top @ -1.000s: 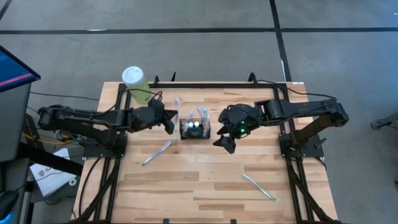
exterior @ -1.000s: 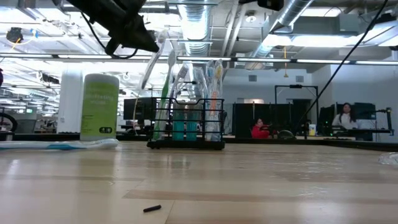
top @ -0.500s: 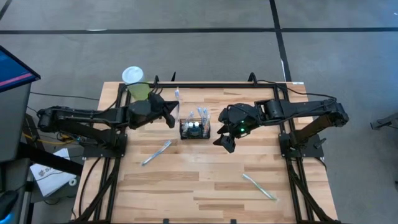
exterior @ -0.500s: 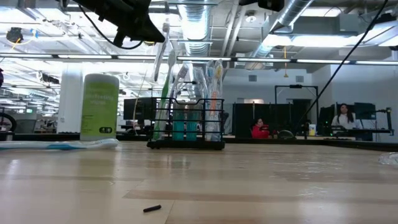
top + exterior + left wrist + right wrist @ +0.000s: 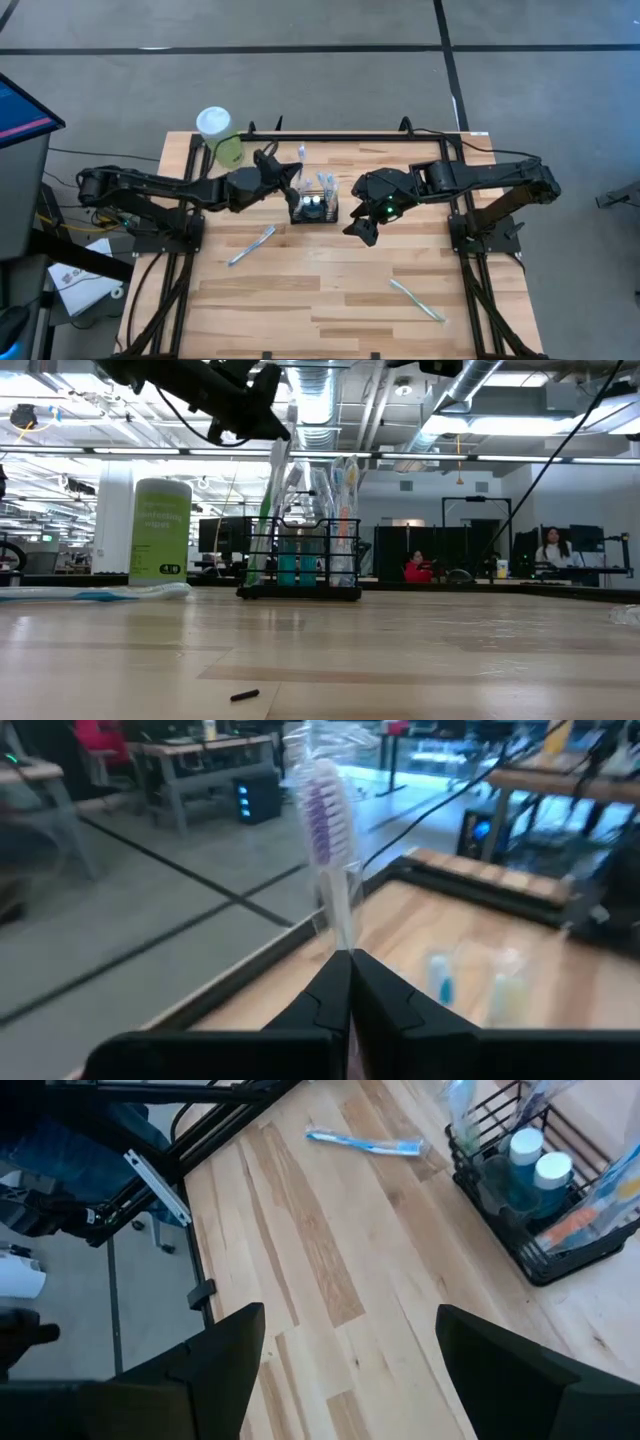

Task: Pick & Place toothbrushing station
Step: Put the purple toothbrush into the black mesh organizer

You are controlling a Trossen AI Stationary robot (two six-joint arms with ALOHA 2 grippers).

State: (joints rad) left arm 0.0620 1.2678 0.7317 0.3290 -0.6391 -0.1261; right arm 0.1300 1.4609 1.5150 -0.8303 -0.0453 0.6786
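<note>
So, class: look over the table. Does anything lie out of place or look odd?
Two toothbrushes lie loose on the table, outside the caddy: one in front of the left arm, one near the front right. The left gripper holds a third toothbrush. Nothing looks spilled or broken.

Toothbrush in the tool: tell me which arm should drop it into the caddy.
Left. Its tool is shut on the toothbrush just beside the caddy. The right tool is open and empty on the other side.
</note>
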